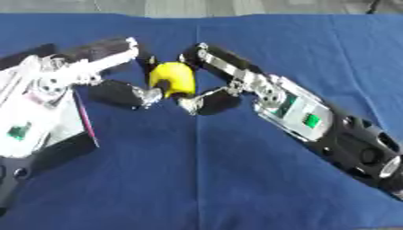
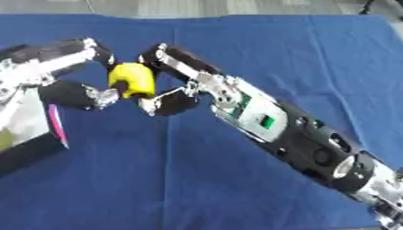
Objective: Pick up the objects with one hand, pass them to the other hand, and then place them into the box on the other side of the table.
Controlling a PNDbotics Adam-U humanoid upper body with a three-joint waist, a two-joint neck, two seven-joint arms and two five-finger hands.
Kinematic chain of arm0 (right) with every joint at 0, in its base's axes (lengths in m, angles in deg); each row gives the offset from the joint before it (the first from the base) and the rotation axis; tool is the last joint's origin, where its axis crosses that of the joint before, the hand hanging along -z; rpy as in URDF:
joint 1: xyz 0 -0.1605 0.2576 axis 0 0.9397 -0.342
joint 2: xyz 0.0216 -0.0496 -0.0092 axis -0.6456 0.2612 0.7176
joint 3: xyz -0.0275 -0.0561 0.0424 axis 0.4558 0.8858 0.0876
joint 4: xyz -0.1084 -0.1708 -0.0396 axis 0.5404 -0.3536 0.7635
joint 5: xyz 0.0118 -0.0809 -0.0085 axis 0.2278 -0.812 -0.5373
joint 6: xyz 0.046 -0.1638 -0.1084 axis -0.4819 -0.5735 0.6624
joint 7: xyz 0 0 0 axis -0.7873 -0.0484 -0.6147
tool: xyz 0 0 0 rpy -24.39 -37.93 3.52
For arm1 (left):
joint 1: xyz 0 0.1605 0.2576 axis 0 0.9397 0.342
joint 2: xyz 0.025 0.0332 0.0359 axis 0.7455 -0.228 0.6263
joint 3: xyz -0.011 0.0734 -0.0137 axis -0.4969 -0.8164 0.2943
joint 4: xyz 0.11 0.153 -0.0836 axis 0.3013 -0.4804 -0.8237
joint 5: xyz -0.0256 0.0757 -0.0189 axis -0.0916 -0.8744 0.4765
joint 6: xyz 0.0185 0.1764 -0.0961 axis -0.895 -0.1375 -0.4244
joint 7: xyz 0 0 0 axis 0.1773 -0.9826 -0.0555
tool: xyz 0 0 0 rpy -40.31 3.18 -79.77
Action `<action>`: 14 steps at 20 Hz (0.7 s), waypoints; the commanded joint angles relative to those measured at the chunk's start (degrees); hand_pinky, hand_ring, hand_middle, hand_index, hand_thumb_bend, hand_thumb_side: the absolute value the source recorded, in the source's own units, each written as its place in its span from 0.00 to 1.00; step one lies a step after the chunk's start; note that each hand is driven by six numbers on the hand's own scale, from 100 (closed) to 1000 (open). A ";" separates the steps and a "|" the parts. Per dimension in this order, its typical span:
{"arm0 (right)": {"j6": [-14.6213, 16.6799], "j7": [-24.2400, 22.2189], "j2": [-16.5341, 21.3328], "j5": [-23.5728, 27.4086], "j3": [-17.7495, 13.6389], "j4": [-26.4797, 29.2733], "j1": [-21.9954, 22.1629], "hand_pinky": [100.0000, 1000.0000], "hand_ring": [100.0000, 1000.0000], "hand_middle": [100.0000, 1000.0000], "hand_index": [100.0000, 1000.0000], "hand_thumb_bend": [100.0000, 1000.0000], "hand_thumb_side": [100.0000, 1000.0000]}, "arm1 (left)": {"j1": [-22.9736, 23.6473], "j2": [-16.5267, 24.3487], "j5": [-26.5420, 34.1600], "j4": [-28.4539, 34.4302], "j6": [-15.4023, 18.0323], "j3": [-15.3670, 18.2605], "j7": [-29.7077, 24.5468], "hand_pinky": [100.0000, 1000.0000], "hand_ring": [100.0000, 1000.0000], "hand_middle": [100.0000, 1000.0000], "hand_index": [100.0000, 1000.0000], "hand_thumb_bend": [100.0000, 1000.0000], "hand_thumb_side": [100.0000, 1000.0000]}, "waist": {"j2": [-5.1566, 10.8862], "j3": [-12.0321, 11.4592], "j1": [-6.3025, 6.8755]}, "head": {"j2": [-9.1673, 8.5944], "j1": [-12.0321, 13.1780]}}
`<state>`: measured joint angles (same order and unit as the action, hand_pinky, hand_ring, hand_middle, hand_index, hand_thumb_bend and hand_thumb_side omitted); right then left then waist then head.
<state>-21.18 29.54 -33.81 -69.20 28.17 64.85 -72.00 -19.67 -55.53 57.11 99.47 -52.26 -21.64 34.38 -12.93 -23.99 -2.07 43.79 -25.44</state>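
- A blue cloth [image 1: 197, 179] covers the worktop, a crease running down its middle; a pale floor shows along the far edge.
- The yellow object [image 1: 173, 78] sits raised between my two hands at the middle of the worktop, its long axis roughly sideways.
- My left hand [image 1: 118, 90] has fingers and thumb curled onto the object's left side, grasping it.
- My right hand [image 1: 217, 85] closes onto it from the right, fingers above and thumb below, touching it too.
- I judge this the handover itself: both hands equally near, neither released.
- A dark-sided box with a pink edge stands under my left arm.
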 commanded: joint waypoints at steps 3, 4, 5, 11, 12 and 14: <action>-0.05 -1.17 0.39 -0.49 -0.31 1.23 -0.88 0.66 0.51 0.49 0.65 0.33 0.00 | -0.58 0.30 2.49 0.14 -1.05 0.53 0.91 0.96 0.55 0.33 0.38 0.00 0.18 | -0.24 0.03 0.60 | 0.33 -0.16; 0.04 -1.34 0.37 -0.53 -0.34 1.23 -0.86 0.67 0.53 0.52 0.67 0.40 0.00 | -0.58 0.34 2.74 0.21 -1.23 0.49 0.85 0.95 0.55 0.32 0.37 0.00 0.18 | -0.25 0.03 0.59 | 0.33 -0.11; 0.17 -1.45 0.36 -0.59 -0.38 1.23 -0.82 0.68 0.55 0.53 0.69 0.44 0.00 | -0.59 0.37 2.90 0.27 -1.40 0.46 0.79 0.95 0.54 0.31 0.36 0.00 0.18 | -0.26 0.04 0.57 | 0.33 -0.08; 1.52 -1.58 0.46 -1.08 -0.62 1.23 -0.54 0.70 0.61 0.62 0.77 0.45 0.05 | -0.71 0.56 2.79 0.72 -2.01 0.55 1.01 0.94 0.52 0.28 0.30 0.00 0.17 | -0.11 0.13 0.49 | 0.33 0.23; 1.78 -1.63 0.49 -1.16 -0.63 1.23 -0.48 0.71 0.62 0.64 0.78 0.44 0.07 | -0.71 0.59 2.67 0.76 -2.08 0.57 1.02 0.94 0.52 0.28 0.29 0.00 0.17 | -0.09 0.15 0.49 | 0.33 0.28; 2.29 -1.70 0.53 -1.45 -0.68 1.23 -0.34 0.72 0.64 0.67 0.80 0.41 0.11 | -0.68 0.72 2.35 0.82 -2.21 0.62 0.98 0.94 0.51 0.27 0.29 0.00 0.17 | -0.02 0.22 0.50 | 0.33 0.30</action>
<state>-19.48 27.87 -33.83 -70.23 28.12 64.87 -71.90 -19.32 -55.59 59.80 99.47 -54.25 -21.52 35.29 -13.11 -23.81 -2.07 43.79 -25.30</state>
